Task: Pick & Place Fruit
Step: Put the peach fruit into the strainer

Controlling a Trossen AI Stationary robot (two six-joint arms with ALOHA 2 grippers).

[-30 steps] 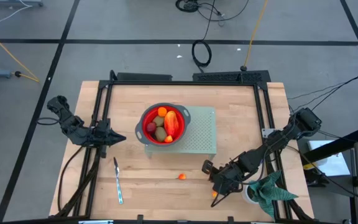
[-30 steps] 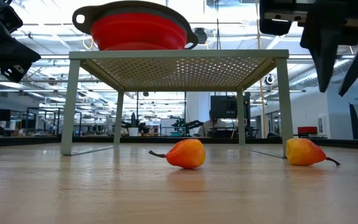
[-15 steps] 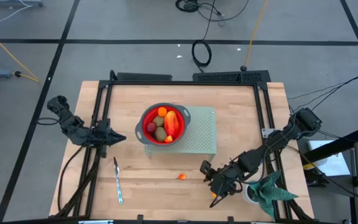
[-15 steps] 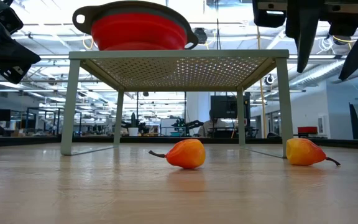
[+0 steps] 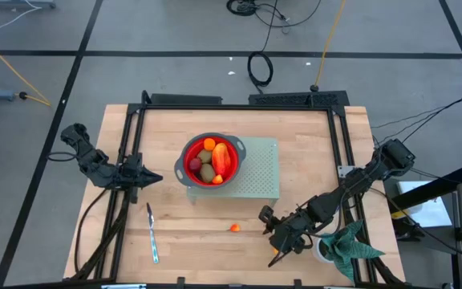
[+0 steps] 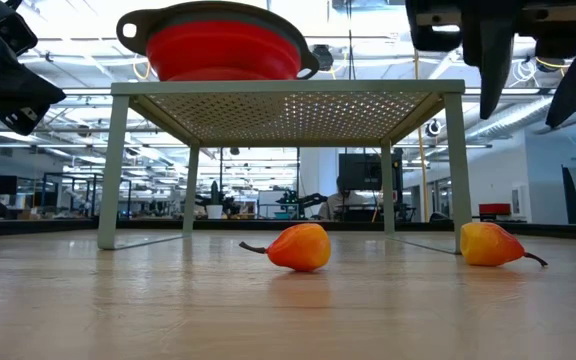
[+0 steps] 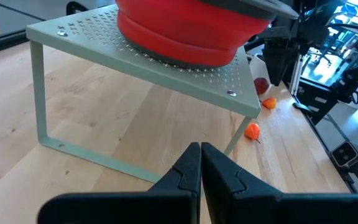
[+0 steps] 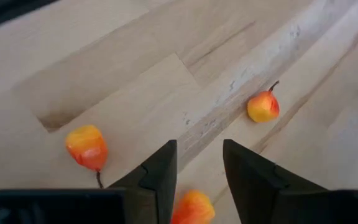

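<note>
Fruit pieces, small orange pears with thin stems, lie on the table. One pear [image 5: 235,228] sits at 6 o'clock from the red bowl [image 5: 212,160], bare wood all around. The right gripper [image 5: 282,241] hangs partly open over another [image 8: 192,208]. The left gripper [image 7: 200,171] stays pinched closed, empty, near the table's 9 o'clock edge.

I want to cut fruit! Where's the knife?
In the high view, the silver knife lies on the table's front left, just past the waiting left gripper, left of a small orange fruit.

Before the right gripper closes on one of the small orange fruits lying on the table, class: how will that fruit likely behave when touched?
The small orange fruit is rounded, so a nudge would probably roll it. Its thin stem may check that. Its smooth skin could slip between the right gripper fingers, now open.
</note>
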